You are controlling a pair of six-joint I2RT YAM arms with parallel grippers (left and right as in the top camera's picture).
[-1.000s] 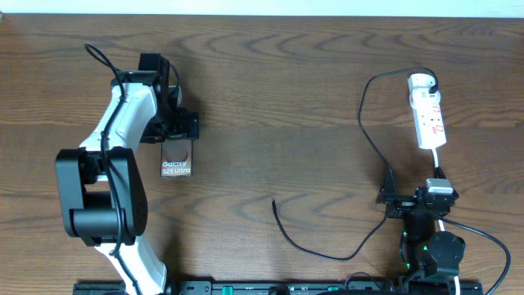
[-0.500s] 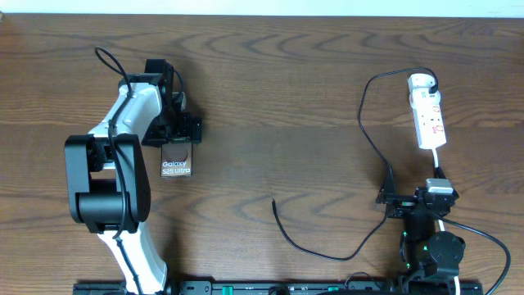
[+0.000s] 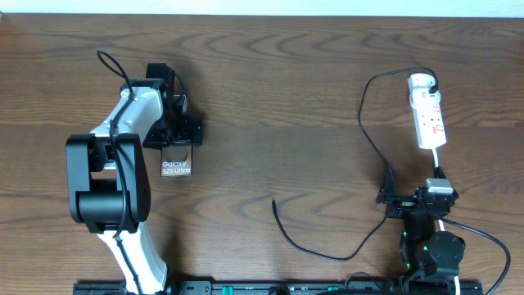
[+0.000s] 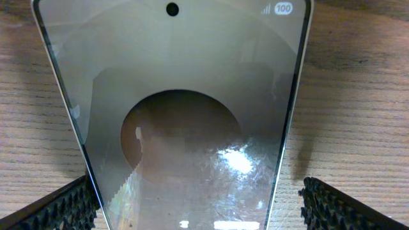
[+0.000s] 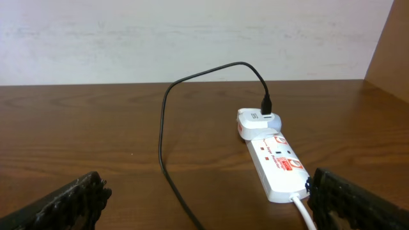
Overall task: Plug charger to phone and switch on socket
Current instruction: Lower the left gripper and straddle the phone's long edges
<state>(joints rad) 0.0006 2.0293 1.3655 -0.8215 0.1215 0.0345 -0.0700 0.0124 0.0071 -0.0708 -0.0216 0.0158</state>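
Note:
The phone [image 3: 177,164] lies flat on the table at the left, its "Galaxy S25 Ultra" lettering at the near end. My left gripper [image 3: 177,142] is open and straddles its middle. In the left wrist view the phone [image 4: 179,96] fills the space between the fingers [image 4: 198,201], with a gap on the right side. The charger cable [image 3: 364,123] runs from the round plug of the socket strip [image 3: 429,115] down to its free tip [image 3: 273,201] mid-table. My right gripper [image 3: 413,190] is open and empty, just short of the strip [image 5: 275,163], with the cable [image 5: 163,128] ahead of its fingers [image 5: 204,198].
The strip's white cord [image 3: 438,160] runs back toward my right arm and shows at the lower right of the right wrist view [image 5: 303,214]. A pale wall stands behind the table's far edge [image 5: 192,38].
My left arm has shifted a little to the right and settled its gripper over the phone's middle. The phone, the cable, the strip and my right arm have not moved.

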